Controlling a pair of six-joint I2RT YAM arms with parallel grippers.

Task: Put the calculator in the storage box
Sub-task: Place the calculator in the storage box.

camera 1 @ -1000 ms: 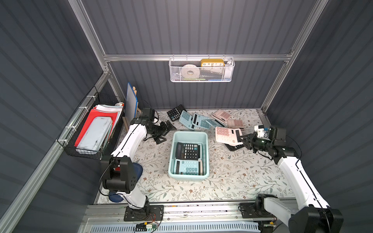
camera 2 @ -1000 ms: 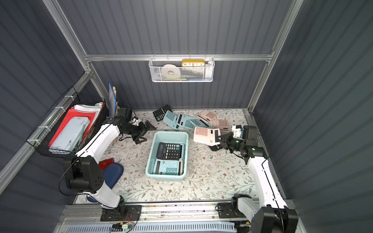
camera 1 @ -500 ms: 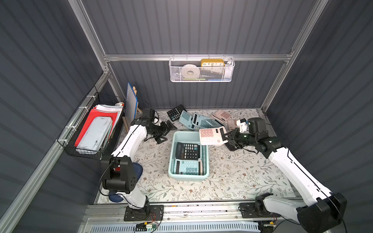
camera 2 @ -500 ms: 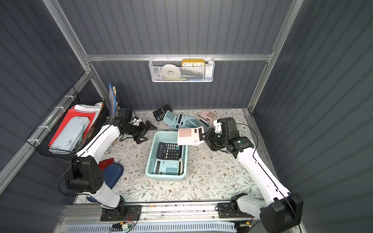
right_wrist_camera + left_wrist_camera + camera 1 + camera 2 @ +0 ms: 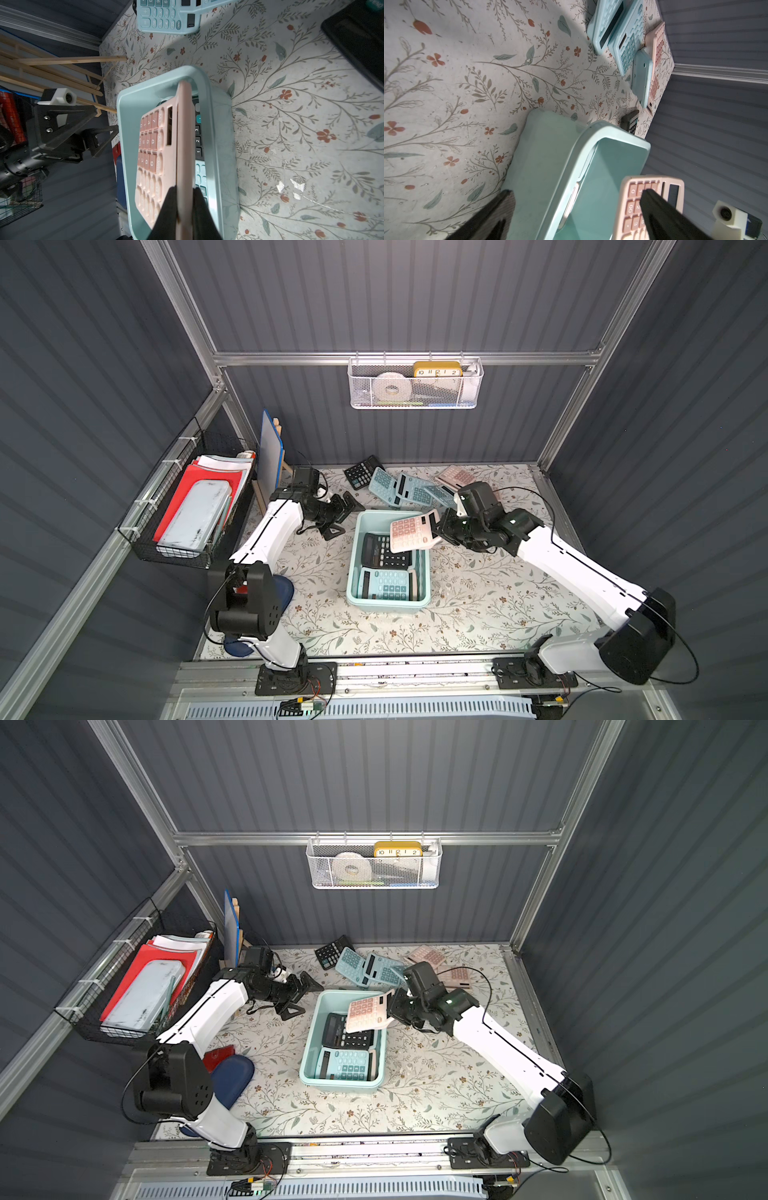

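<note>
A floral-print tabletop (image 5: 478, 605) fills the floor of a booth with grey slatted walls.

In both top views the mint storage box (image 5: 352, 568) (image 5: 308, 1052) stands mid-table. A black calculator (image 5: 382, 553) and a blue calculator (image 5: 388, 585) lie flat inside it. The right gripper (image 5: 437, 526) is clamped on one edge of the pink calculator (image 5: 411, 533) and holds it tilted over the box's far right corner. Whether it touches the rim cannot be told. The left gripper (image 5: 345, 516) hangs just left of the box's far end with its jaws spread wide and holds nothing. A pile of loose calculators (image 5: 409, 491) lies by the back wall.

In the left wrist view, the left gripper's fingers (image 5: 492, 212) stand well apart, with the storage box (image 5: 550, 158) rim between them. The pink calculator (image 5: 633, 199) shows its keys behind one finger.

In the right wrist view, the right gripper (image 5: 184, 195) pinches the pink calculator (image 5: 184, 135), seen edge-on above the open storage box (image 5: 218, 145). Black calculator (image 5: 197, 141) keys show underneath.
</note>
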